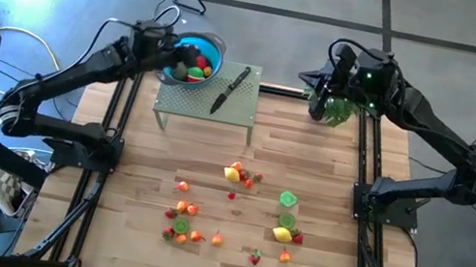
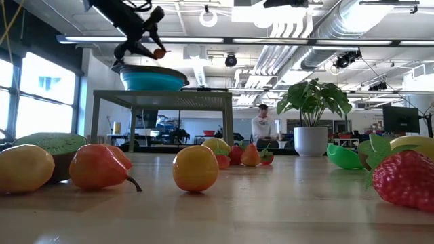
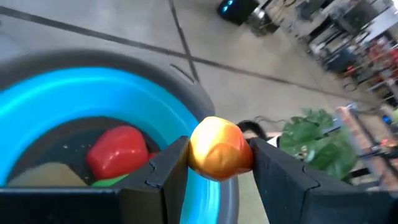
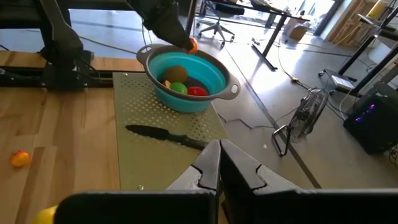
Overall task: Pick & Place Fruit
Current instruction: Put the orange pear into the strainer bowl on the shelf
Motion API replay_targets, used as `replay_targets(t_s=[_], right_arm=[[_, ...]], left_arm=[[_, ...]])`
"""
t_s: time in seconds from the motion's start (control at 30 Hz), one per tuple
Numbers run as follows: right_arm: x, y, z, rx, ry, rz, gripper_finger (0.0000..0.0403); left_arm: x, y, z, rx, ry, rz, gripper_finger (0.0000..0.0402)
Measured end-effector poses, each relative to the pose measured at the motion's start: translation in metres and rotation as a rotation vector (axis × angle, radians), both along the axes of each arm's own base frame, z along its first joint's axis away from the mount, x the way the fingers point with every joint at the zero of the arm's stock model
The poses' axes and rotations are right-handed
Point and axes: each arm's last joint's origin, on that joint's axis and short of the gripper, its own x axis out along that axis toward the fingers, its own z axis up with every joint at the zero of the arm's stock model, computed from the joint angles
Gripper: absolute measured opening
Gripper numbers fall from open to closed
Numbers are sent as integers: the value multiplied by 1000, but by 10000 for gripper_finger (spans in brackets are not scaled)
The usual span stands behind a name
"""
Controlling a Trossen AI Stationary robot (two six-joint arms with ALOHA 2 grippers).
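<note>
On the left we see the left gripper [image 3: 219,163] poised over the blue bowl [image 1: 212,48], its fingers pinched on a small orange-yellow fruit [image 3: 219,149] held above the bowl's rim. Inside the bowl lie a red piece [image 3: 118,151] and others, partly hidden by the gripper. The bowl stands on a small perforated stand [image 1: 242,110] beside a black-handled knife [image 1: 229,91]. In the middle, the remaining fruit pieces [image 1: 235,207] lie scattered on the wooden table [image 1: 156,153]. On the right, the right gripper [image 4: 219,167] hangs with fingers pressed together and empty, near the potted plant [image 1: 345,111], which its arm mostly covers.
</note>
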Motion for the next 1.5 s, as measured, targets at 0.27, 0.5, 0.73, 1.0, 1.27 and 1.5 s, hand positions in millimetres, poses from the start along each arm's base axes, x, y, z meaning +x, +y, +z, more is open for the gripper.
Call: replay_targets(t_s=[0.27,0.5,0.73,1.0,1.27,1.5], right_arm=[[0,0,0,0,0,0,3],[-1,0,-2,9,17,0,3],[-2,1,-5,26,49,0,3],[-2,1,-5,27,51,0,3],[-2,1,-5,24,53,1,3],[-2,1,-5,22,54,3,3]], left_arm=[[15,16,18,-94,316,12,159],[32,31,16,-143,461,-10,159],[41,39,2,-200,495,2,159],[42,42,-1,-176,536,29,159],[42,42,-1,-161,559,14,169],[42,42,-1,-161,559,13,228]])
